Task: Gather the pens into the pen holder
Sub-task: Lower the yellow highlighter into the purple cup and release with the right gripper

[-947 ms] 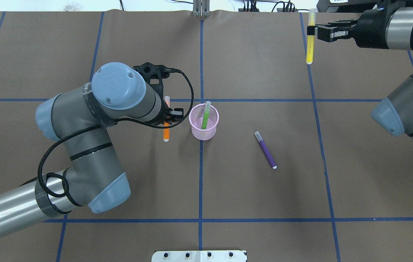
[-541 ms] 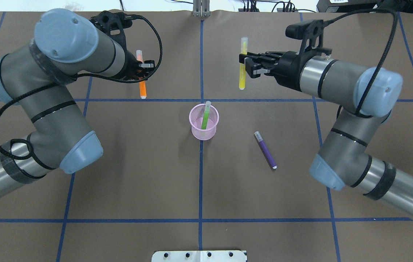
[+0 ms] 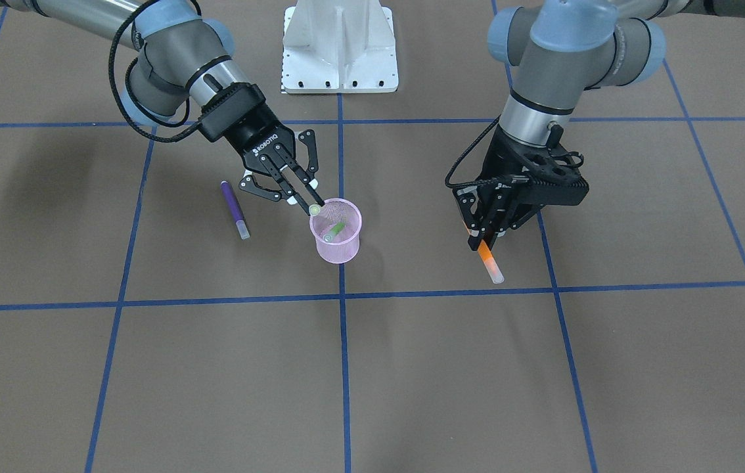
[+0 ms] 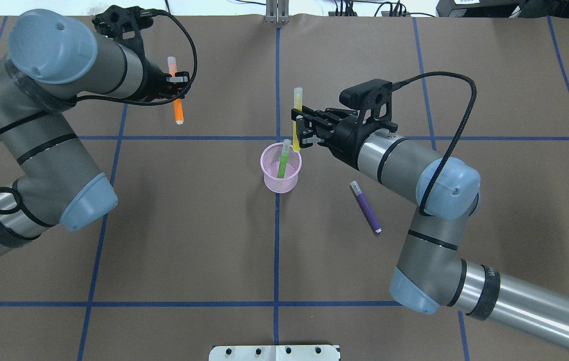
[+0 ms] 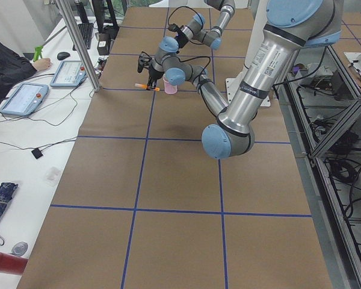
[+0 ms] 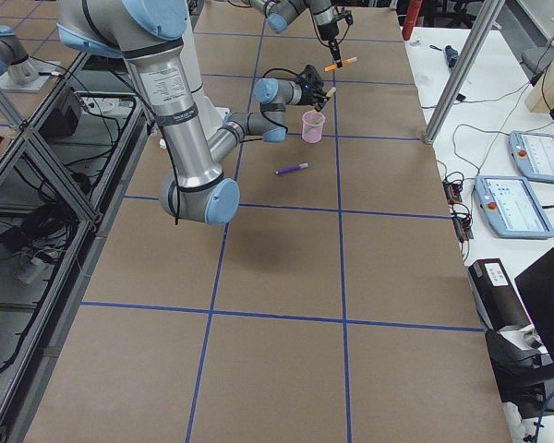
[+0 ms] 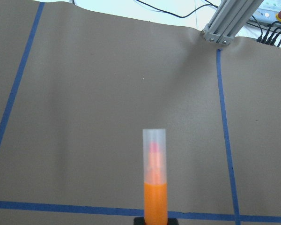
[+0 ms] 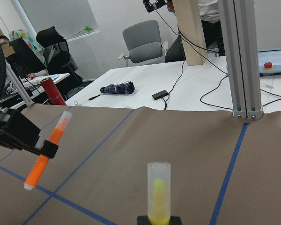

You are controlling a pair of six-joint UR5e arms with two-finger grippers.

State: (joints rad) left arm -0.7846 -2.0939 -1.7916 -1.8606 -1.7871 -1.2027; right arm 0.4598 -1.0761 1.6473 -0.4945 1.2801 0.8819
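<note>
Pinching a yellow pen (image 4: pixel 297 103), right jaws hang at the rim of the pen holder (image 4: pixel 280 184); left jaws pinch an orange pen (image 4: pixel 178 110).

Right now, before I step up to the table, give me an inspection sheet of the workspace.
Surface: table, brown paper with a blue tape grid.
Job's things: holder upright mid-table, green pen leaning inside; purple pen lying flat to its right, apart; orange pen and yellow pen held in the air.
Clutter: nothing seen.
Tools: left tool shut on orange pen, away from the holder; right tool shut on yellow pen, upright by the holder's rim.
Cables: black cables loop from both wrists along the arms.
Surroundings: pendants and a seated person beside the table.
</note>
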